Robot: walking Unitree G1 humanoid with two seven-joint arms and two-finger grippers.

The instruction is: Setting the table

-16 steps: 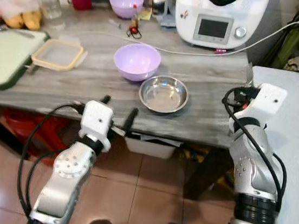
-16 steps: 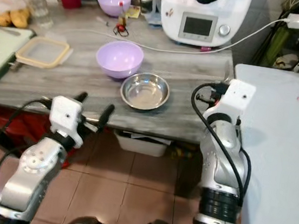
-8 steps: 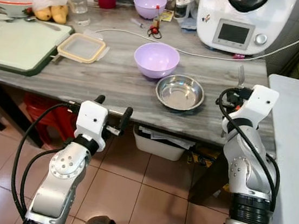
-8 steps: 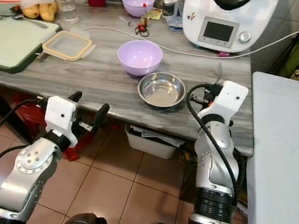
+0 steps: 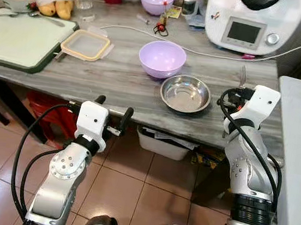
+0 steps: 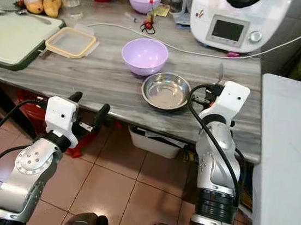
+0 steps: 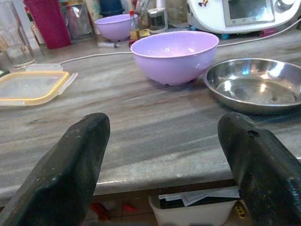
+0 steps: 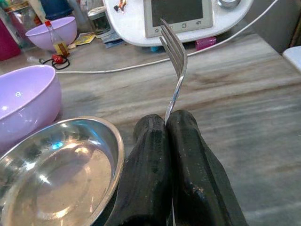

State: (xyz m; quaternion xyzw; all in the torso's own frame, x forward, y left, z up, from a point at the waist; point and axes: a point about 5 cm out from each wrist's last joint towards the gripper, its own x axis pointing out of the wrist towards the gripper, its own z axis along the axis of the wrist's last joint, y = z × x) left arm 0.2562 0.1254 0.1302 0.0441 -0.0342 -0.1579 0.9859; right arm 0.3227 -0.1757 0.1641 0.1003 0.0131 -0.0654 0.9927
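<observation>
Steel bowl [image 5: 184,93] on grey counter [image 5: 105,79], beside lilac bowl [image 5: 162,58].
Left wrist: left gripper [image 7: 164,155] spread wide, empty, short of counter edge.
Right wrist: right gripper [image 8: 168,117] clamped on fork [image 8: 174,61], tines up; best lowered flat beside steel bowl.

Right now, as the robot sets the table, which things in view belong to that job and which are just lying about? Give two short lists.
Belongs to the job:
fork, clamped in the right tool
steel bowl
lilac bowl

Just lying about:
kitchen machine
cutting board
container lid
mangoes
</observation>
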